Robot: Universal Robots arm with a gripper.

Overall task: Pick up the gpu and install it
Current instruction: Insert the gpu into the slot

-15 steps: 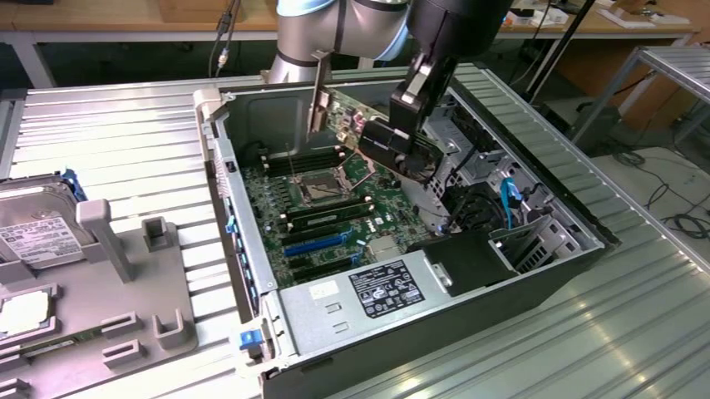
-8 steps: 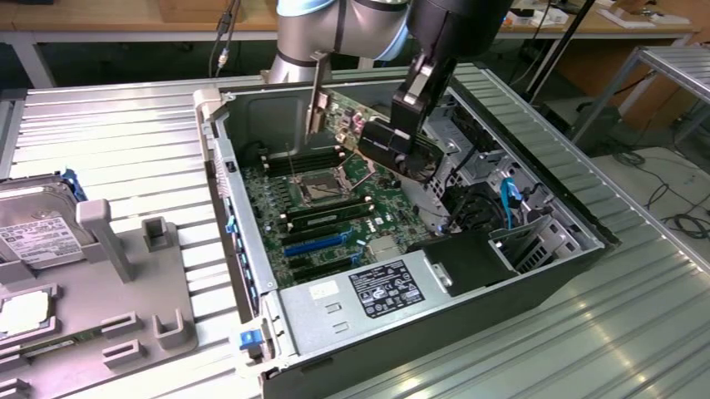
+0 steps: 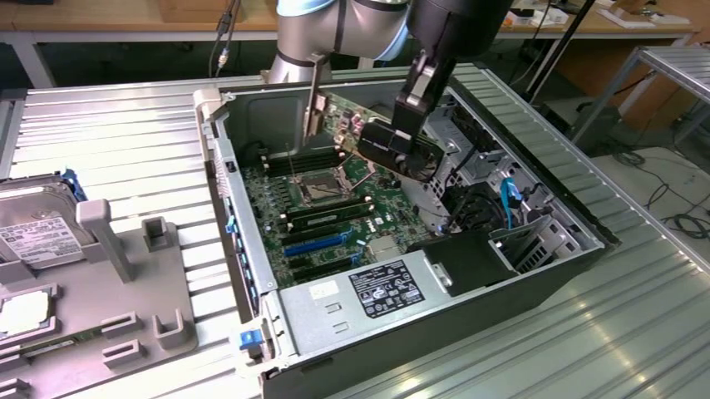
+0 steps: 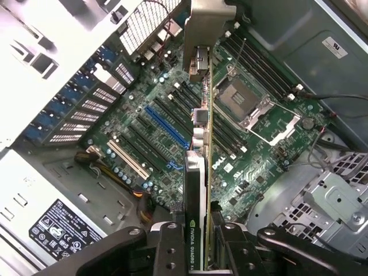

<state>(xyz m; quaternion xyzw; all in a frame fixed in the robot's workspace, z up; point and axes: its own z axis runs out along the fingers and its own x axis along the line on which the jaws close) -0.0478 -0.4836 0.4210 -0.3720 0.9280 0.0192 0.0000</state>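
pincer (image 4: pixel 200 248) tight around gpu (image 4: pixel 196 172)

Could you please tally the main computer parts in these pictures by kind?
Green graphics card with silver bracket: 1
Silver boxy hard drive with white label: 1
Open grey metal computer case: 1
Silver power supply box: 1
Total: 4

Edge of gpu (image 4: pixel 194 190): white print "NVIDIA QUADRO K4…", the rest cut off.
Motherboard (image 4: pixel 138 109): white "DELL" logo near the CPU socket (image 4: pixel 238 95).
Power supply label (image 4: pixel 60 230): black sticker with certification marks and fine print, illegible.
White sticker (image 4: pixel 335 48) on chassis wall (image 4: pixel 287 34): illegible.
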